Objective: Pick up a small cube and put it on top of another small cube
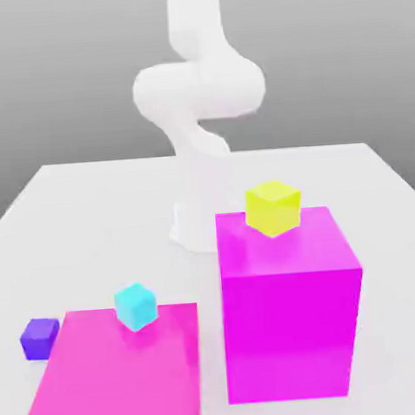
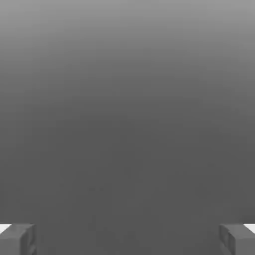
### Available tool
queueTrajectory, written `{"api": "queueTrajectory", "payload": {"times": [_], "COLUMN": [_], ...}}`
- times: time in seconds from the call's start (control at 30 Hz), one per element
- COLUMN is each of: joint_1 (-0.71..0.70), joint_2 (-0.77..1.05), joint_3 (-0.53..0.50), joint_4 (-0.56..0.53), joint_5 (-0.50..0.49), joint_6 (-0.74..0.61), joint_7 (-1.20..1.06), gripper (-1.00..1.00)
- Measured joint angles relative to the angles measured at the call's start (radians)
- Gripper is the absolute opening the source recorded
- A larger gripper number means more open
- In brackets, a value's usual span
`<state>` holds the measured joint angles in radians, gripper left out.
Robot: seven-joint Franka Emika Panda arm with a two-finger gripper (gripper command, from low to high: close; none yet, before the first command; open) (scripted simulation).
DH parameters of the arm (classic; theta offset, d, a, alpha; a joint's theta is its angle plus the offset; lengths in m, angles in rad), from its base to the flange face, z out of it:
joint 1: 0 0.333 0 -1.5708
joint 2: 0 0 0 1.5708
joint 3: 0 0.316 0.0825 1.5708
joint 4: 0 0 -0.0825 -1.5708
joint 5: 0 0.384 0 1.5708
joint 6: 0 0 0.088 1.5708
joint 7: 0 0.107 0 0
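The other small cube, bright yellow (image 1: 273, 207), rests on top of a tall magenta block (image 1: 289, 327) at the exterior view's right. The small cube to be picked up is in view. In the hand view my gripper (image 2: 127, 239) is open, its two grey fingertips (image 2: 17, 239) standing far apart with nothing between them. Beyond them lies only plain grey background. The white arm (image 1: 198, 89) rises from its base behind the tall block and runs off the top of the exterior view.
A low, flat magenta block (image 1: 119, 383) lies at the front left with a smaller sky-blue cube (image 1: 135, 305) on its far edge. A tiny purple cube (image 1: 39, 338) sits on the white table (image 1: 89, 210) beside that slab.
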<state>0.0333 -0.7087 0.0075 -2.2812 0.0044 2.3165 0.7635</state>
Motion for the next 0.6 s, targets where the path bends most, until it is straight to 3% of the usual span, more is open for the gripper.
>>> {"api": "queueTrajectory", "payload": {"times": [0.6], "joint_1": [0.196], "joint_2": [0.659], "joint_3": [0.123], "joint_4": [0.135], "joint_5": [-0.012], "joint_6": [0.119], "joint_7": [-0.232], "gripper": [0.00]}}
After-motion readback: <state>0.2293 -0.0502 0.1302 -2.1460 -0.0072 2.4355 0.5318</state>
